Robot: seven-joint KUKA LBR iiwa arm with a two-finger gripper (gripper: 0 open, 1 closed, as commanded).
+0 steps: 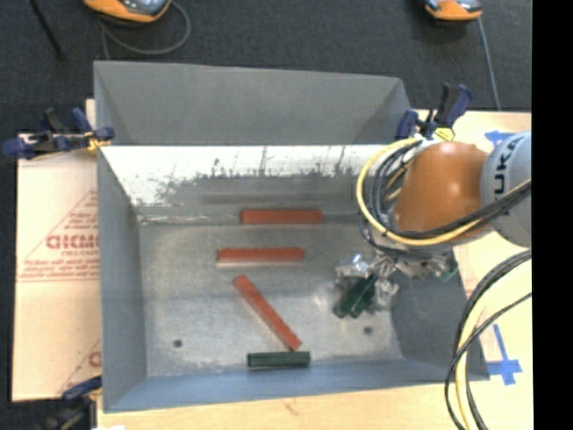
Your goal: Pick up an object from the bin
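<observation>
Tool [365, 287] is down at the right of the bin [116, 267], fingers clamped on a tilted dark green block [352, 304]. The grasp looks made and the lift out is still to do. Red bars [260, 255] and a second green block [278, 359] lie apart, to its left.

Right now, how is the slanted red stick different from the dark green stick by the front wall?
The red stick lies diagonally; the green stick lies level, straight across. The red stick looks longer than the green stick. Both are slim, straight bars lying flat.
</observation>
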